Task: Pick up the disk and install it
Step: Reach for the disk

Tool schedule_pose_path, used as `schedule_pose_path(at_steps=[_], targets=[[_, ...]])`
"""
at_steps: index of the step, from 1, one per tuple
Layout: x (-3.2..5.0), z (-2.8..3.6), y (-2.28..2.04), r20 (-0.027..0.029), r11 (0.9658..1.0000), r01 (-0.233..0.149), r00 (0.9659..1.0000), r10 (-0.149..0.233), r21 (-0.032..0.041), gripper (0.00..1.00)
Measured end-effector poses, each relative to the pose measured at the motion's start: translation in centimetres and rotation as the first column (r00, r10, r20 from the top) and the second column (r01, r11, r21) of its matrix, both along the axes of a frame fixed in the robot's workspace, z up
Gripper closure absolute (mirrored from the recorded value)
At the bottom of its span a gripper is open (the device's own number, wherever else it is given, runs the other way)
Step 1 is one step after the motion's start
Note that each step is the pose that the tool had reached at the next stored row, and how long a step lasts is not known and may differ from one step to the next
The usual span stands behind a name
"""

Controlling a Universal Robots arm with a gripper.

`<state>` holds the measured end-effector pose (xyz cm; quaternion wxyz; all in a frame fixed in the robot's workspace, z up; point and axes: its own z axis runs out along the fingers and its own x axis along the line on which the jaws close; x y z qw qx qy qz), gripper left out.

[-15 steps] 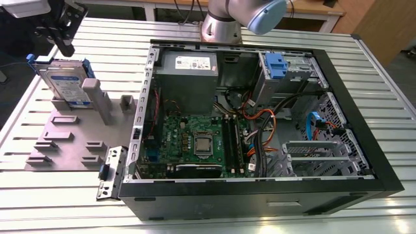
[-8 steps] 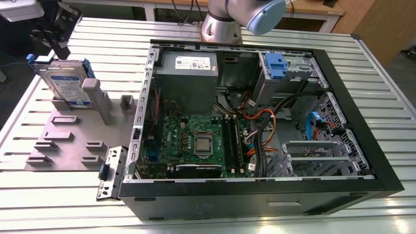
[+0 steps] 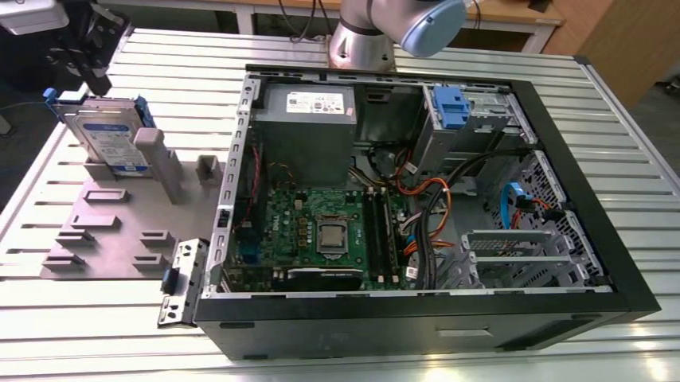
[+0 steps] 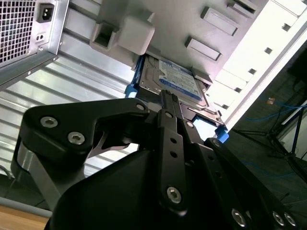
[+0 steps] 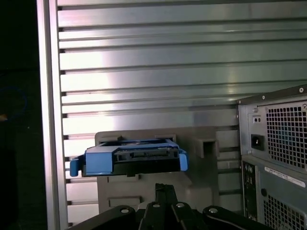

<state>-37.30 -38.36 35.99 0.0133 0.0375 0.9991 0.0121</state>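
– Standing on edge, the disk (image 3: 107,135) sits in the grey holder (image 3: 111,231) on the bench (image 3: 85,334), at the exterior view's left of the open computer case (image 3: 622,263).
– And the hand?
– In both wrist views the hand (image 4: 168,93) (image 5: 164,188) is clenched, fingertips together, gripping nothing. It hangs near the disk's blue frame, apart from it.
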Motion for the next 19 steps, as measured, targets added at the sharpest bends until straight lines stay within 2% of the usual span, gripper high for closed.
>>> schedule_pose_path(at_steps=[9,16,19], targets=[[-1.65,-1.24,0.75,0.0002,0.9999,0.0,1.0,0.0,-0.0108,0.89],[-2.28,-1.94,1.32,0.0001,0.9999,0.0,1.0,0.0,-0.0161,0.89],[-2.44,-2.04,1.39,0.0001,0.9999,0.0,1.0,0.0,-0.017,0.89]])
